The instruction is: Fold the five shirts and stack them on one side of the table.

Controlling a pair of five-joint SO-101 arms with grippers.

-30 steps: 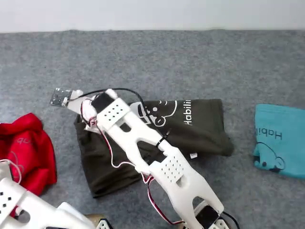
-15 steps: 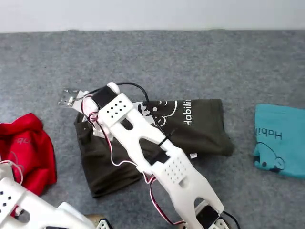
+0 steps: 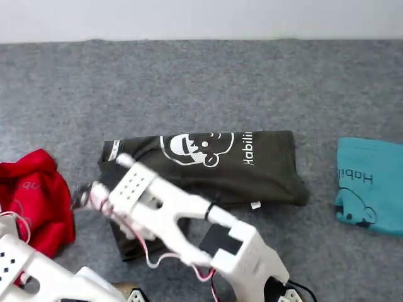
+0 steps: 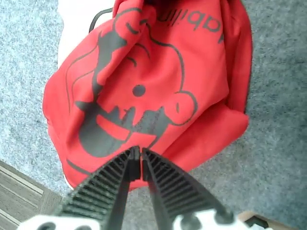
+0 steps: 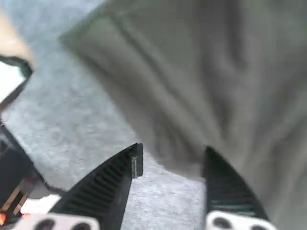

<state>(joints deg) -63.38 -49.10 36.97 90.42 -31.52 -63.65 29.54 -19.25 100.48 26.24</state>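
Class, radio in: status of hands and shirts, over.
Left hand shut above crumpled red cloth shirt. Right hand open at edge of folded dark olive shirt. Nothing stacked yet.

The red shirt (image 4: 204, 72) carries a black cartoon print. The olive shirt (image 3: 271, 175) has white print, the teal shirt (image 3: 383, 202) dark print.

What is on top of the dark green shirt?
Nothing is seen lying on the dark green shirt; the right arm crosses above one near corner and hides it.
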